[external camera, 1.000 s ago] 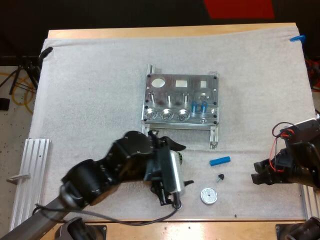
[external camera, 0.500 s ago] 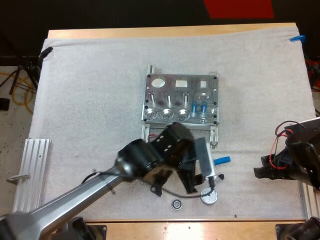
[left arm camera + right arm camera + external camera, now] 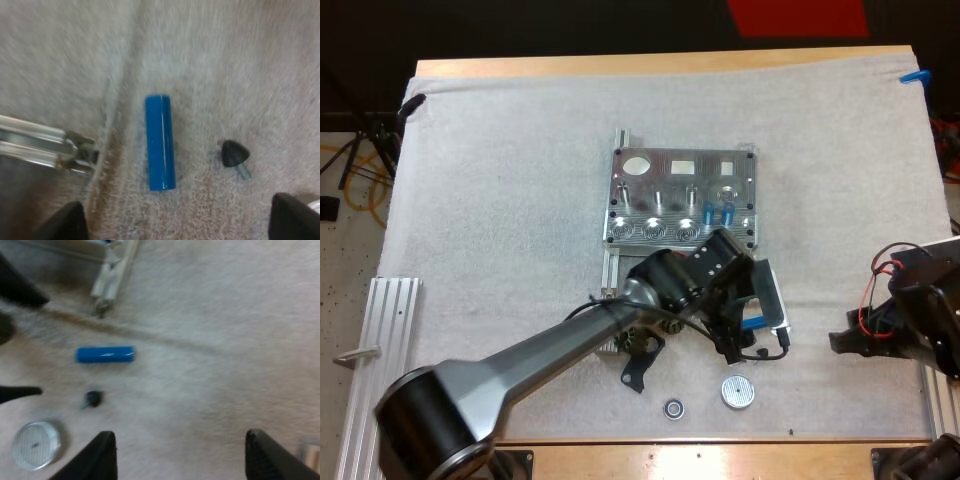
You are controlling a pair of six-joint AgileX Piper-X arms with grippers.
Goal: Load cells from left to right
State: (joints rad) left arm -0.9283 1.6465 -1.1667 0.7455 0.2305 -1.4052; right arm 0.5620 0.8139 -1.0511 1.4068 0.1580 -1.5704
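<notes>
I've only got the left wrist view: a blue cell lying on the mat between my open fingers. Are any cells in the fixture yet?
Observer: Yes, two blue cells stand in the metal fixture, toward its right end in the high view.
Operator: Where's my other arm?
Observer: The right gripper is open near the right edge of the mat, clear of the loose cell.
Operator: Anything else lying around?
Observer: A small dark ring lies near the mat's front edge.
</notes>
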